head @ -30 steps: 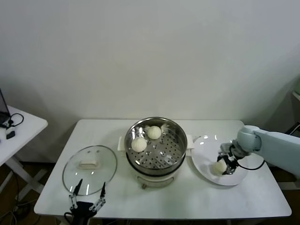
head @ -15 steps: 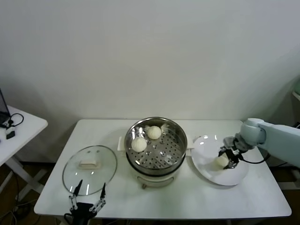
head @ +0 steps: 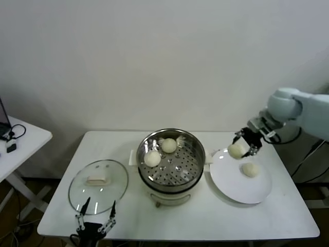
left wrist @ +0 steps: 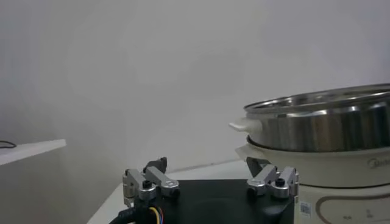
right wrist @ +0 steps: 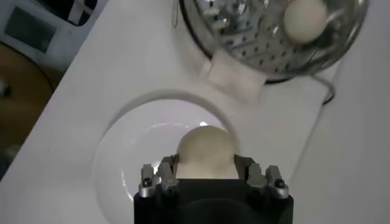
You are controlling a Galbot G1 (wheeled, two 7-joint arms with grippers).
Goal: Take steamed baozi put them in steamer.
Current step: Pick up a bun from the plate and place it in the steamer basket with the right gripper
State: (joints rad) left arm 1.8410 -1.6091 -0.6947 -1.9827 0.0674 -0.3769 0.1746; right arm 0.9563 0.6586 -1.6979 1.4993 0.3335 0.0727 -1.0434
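Head view: your right gripper [head: 243, 145], clamped on a steamed baozi [head: 236, 150], has lifted off the white plate [head: 234, 186] and now hangs over its 11 o'clock rim; a second ago it sat low at the plate's centre. One bun [head: 250, 170] remains on the plate, two [head: 152, 158] rest in the steamer [head: 171, 181]. Third transfer looks under way.

Left wrist view: your left gripper [left wrist: 210, 180], jaws apart, idles at the table's near edge beside the steamer.

Right wrist view: bun pinched between the fingers [right wrist: 245, 168], plate below, steamer at 1 o'clock.
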